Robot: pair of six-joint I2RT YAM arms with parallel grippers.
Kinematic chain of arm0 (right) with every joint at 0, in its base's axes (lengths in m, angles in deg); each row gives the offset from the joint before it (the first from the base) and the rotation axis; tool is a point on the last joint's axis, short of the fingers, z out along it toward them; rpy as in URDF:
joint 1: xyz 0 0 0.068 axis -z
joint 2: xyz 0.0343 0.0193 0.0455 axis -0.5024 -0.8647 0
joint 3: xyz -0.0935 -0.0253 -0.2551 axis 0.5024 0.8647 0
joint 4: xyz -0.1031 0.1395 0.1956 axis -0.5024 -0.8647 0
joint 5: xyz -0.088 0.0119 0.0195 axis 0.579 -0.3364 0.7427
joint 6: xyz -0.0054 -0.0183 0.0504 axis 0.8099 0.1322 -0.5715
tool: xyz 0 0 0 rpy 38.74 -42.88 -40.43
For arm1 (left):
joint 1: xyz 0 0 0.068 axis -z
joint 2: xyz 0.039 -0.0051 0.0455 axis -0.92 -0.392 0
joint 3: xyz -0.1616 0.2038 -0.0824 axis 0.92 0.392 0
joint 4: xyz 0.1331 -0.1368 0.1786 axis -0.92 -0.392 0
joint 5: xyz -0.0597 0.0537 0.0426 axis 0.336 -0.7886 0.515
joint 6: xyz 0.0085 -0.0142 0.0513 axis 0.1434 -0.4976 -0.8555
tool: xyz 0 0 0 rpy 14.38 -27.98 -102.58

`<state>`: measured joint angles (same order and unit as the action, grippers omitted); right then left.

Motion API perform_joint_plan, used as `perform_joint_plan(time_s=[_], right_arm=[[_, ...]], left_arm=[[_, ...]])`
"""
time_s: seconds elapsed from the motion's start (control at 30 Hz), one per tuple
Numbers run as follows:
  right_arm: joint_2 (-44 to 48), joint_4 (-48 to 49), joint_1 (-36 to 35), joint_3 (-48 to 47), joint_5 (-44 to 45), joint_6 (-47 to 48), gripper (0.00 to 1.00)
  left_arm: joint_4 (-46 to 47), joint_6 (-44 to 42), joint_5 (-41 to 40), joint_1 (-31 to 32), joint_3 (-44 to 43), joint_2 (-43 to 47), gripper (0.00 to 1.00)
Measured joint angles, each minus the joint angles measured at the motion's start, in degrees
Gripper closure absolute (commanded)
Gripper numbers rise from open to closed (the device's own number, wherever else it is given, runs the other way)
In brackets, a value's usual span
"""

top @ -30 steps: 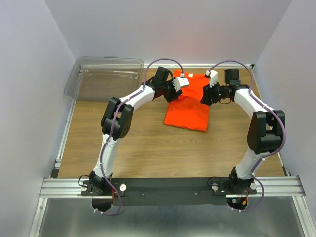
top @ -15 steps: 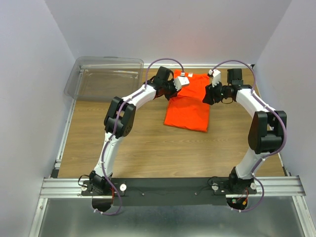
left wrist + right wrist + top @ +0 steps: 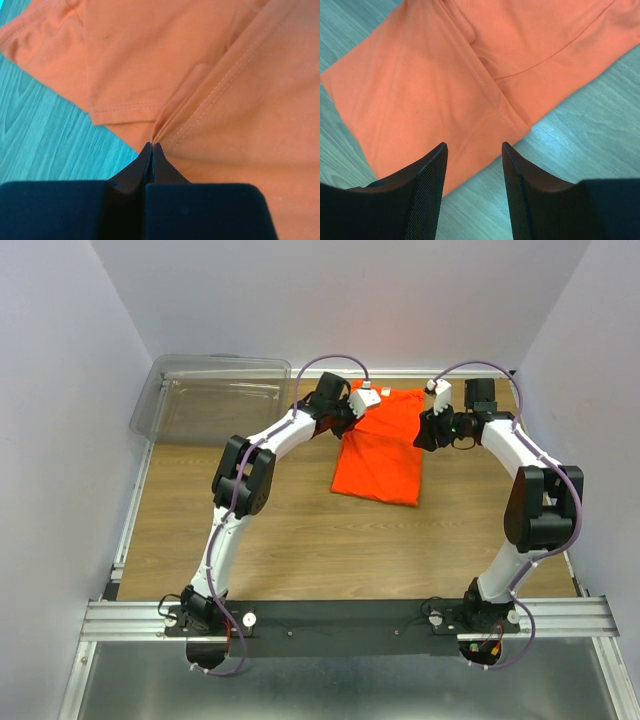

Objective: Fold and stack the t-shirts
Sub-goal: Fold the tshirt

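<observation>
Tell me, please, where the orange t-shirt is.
In the top view, the orange t-shirt lies just right of centre on the table, between the left gripper and right gripper.

The t-shirt [image 3: 380, 455] is matt orange cloth, soft, with neatly stitched hems. Beneath it the table [image 3: 280, 530] shows smooth wood grain. Left of the t-shirt, the bin [image 3: 215, 400] is clear, glossy plastic. The right fingers [image 3: 427, 190] are matt black, finely meshed.
</observation>
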<state>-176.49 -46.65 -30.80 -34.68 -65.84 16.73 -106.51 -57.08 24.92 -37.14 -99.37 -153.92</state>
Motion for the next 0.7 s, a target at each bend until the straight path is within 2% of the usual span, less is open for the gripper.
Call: perform_joint_plan(time_s=[0.2, 0.27, 0.3, 0.43, 0.53, 0.6, 0.7], right_arm=[[0.0, 0.0, 0.0, 0.0, -0.1, 0.0, 0.44], [0.0, 0.0, 0.0, 0.0, -0.1, 0.0, 0.44], [0.0, 0.0, 0.0, 0.0, -0.1, 0.0, 0.43], [0.0, -0.7, 0.0, 0.0, -1.3, 1.4, 0.42], [0.5, -4.4, 0.0, 0.3, -4.8, 6.9, 0.42], [1.2, -6.8, 0.0, 1.0, -7.4, 12.0, 0.40], [4.7, -13.6, -0.1, 5.0, -12.2, 25.5, 0.36]], left_arm=[[-0.1, 2.0, -2.4, -0.6, -0.5, -1.1, 1.00], [-0.4, 2.4, -2.8, -0.8, -1.4, -1.9, 0.86], [-0.7, 2.5, -3.0, -0.9, -2.1, -2.3, 0.69], [-0.8, 3.9, -5.1, -0.9, -2.6, -2.7, 0.48], [1.8, 5.5, -8.9, -0.9, -1.3, -2.1, 0.42], [5.5, 7.1, -11.7, -0.9, 3.3, 0.5, 0.41], [10.1, 9.9, -13.6, -1.0, 12.7, 7.8, 0.37]])
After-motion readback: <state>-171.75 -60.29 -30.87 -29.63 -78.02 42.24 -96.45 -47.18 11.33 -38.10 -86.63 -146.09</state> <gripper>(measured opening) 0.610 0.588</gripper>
